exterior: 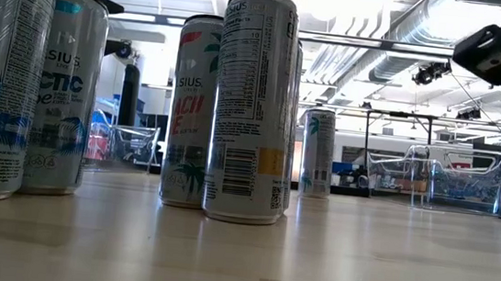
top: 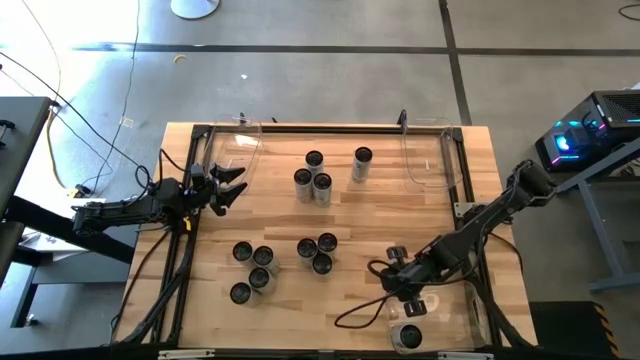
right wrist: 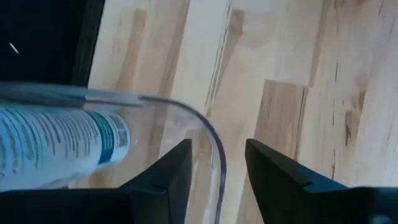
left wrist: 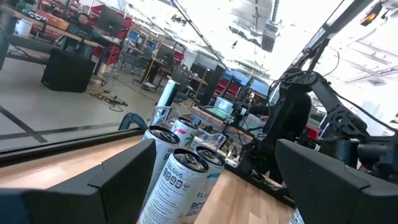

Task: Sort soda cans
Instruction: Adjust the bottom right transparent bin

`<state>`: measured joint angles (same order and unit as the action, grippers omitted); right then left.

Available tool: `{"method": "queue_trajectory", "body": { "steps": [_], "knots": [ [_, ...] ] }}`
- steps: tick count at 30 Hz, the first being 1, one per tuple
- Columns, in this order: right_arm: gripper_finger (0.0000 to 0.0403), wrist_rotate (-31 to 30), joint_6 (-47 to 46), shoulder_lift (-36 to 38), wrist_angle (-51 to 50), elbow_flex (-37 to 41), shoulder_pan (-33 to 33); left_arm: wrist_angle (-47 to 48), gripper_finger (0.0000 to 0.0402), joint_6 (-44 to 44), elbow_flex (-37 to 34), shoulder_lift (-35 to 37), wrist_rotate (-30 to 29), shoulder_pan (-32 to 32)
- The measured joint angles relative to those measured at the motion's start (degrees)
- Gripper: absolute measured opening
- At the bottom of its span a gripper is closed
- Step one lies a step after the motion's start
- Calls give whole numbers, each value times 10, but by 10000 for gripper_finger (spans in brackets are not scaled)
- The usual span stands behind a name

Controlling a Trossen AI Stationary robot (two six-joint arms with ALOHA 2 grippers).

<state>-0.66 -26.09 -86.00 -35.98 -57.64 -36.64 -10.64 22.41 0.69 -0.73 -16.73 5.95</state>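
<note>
Soda cans with dark round tops stand upright on the wooden table: a far group with one can apart, a middle group and a near-left group. One more can stands upright inside a clear bin at the near right corner. My right gripper points steeply down over that bin's corner, closing, one finger on each side of the bin's curved rim; I see no touch. My left gripper waits open at the table's left edge, facing the far cans.
Two more clear bins stand at the far edge, one left and one right. A dark metal frame runs around the table. A black cable loops on the wood by my right gripper. Bare wood lies between the can groups.
</note>
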Motion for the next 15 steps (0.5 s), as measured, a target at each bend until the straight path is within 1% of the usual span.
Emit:
{"method": "queue_trajectory", "body": {
  "steps": [10, 12, 15],
  "knots": [
    [16, -7, -10, 0, -5, 1, 0, 0, 323, 0, 0, 0, -2, 0],
    [6, -6, -10, 0, -7, 1, 0, 0, 323, 0, 0, 0, -3, 0],
    [10, -8, -22, 0, -12, 1, 0, 0, 323, 1, 0, 0, -3, 0]
  ]
}}
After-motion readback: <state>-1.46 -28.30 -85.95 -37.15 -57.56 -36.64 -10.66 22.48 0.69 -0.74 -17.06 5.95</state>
